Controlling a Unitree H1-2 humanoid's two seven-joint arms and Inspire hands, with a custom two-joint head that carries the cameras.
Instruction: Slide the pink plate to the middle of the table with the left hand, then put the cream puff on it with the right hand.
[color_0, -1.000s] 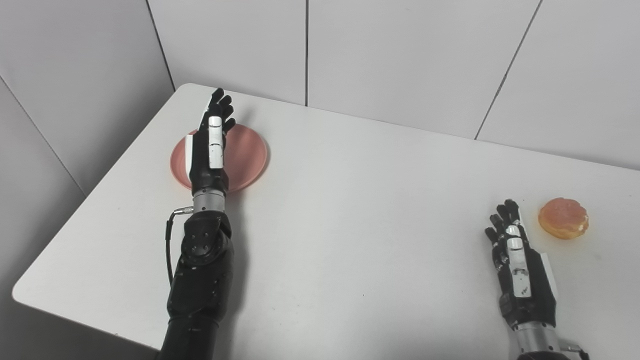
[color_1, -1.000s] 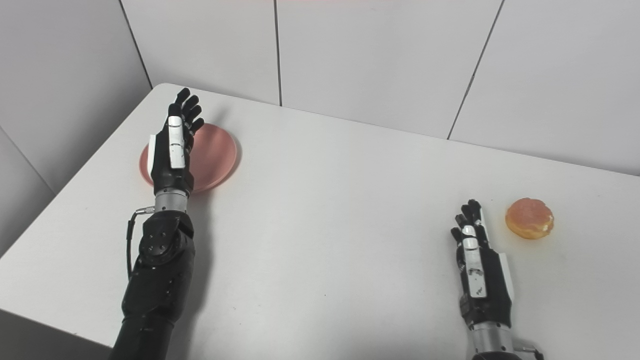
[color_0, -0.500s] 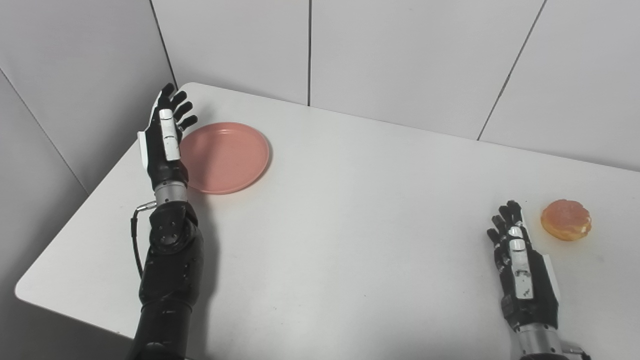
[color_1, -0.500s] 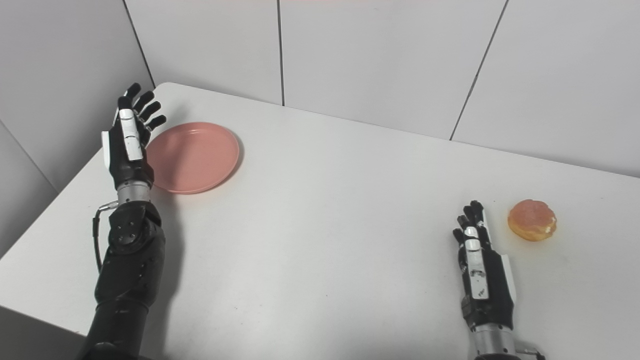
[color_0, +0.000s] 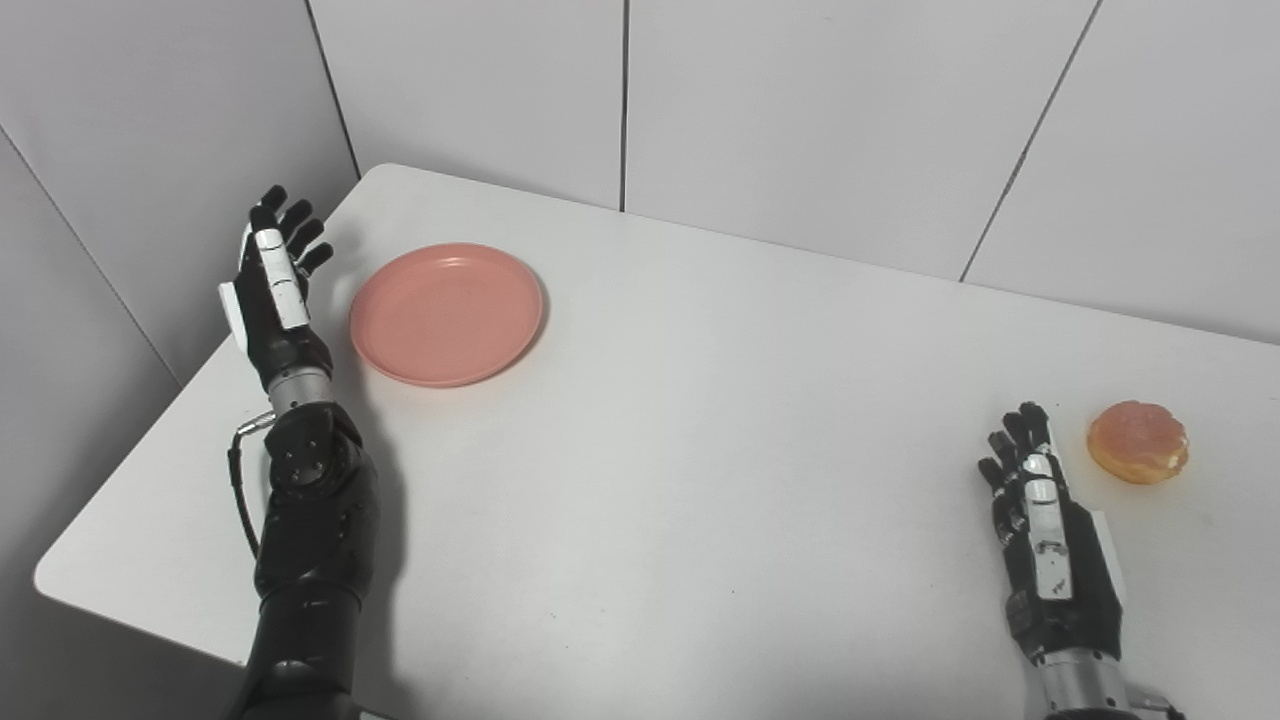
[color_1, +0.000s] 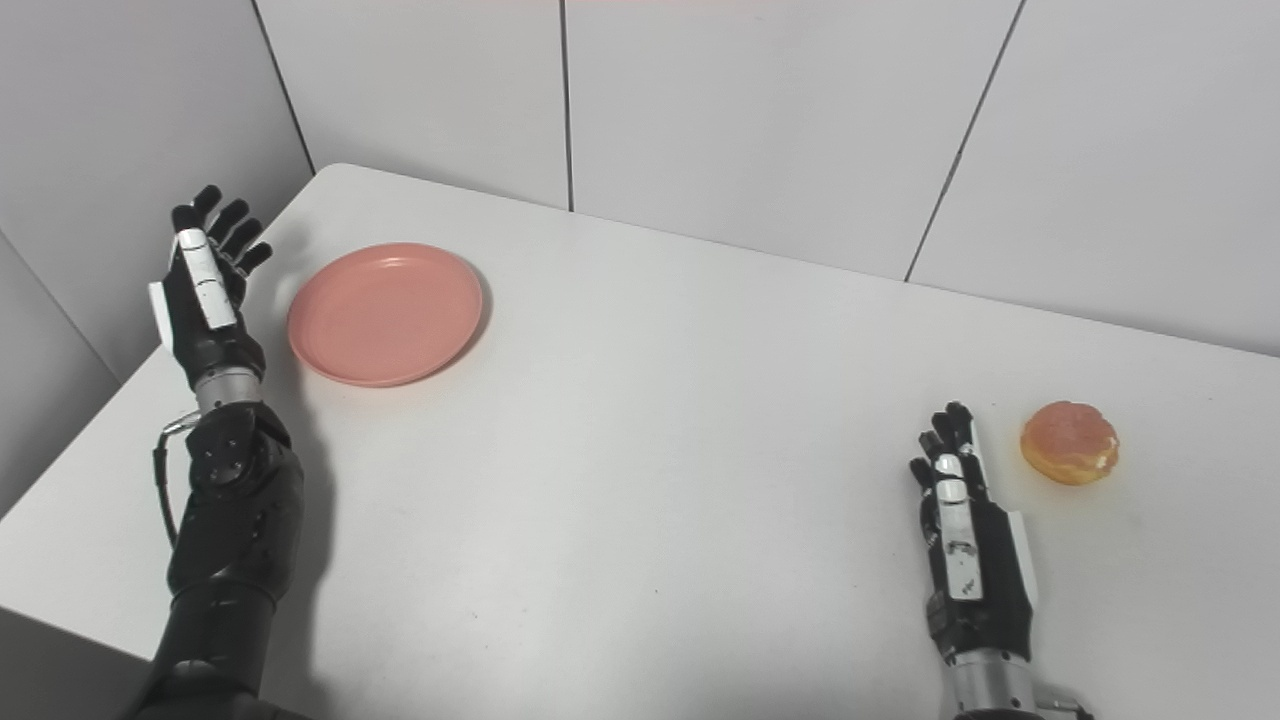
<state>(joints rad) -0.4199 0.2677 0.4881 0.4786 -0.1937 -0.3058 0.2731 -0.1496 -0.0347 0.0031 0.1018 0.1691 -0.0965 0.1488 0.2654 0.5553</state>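
Left eye view: my left hand (color_0: 272, 300) is raised at the table's (color_0: 700, 480) left edge, fingers spread, holding nothing. The pink plate (color_0: 446, 313) lies flat just to the right of this hand, apart from it, no contact. My guess is the hand sits on the plate's outer side so the palm can push it rightward toward the middle. Slide not begun, the plate is at the far-left part of the table.

My right hand (color_0: 1050, 550) rests low near the front right, fingers loosely apart, empty. The cream puff (color_0: 1138, 441) sits on the table just ahead and to the right of its fingertips, not touching. Looks parked there to wait its turn, close enough for a short reach.

Room: everything to the right of my left hand past the plate is bare table, a wide open lane to the centre, nothing in the way. Behind my left hand the table edge and the wall panel are close, so little backswing there. The far edge beyond the plate is near too, so the push should go right and toward me, not away. The cream puff has bare table around it.
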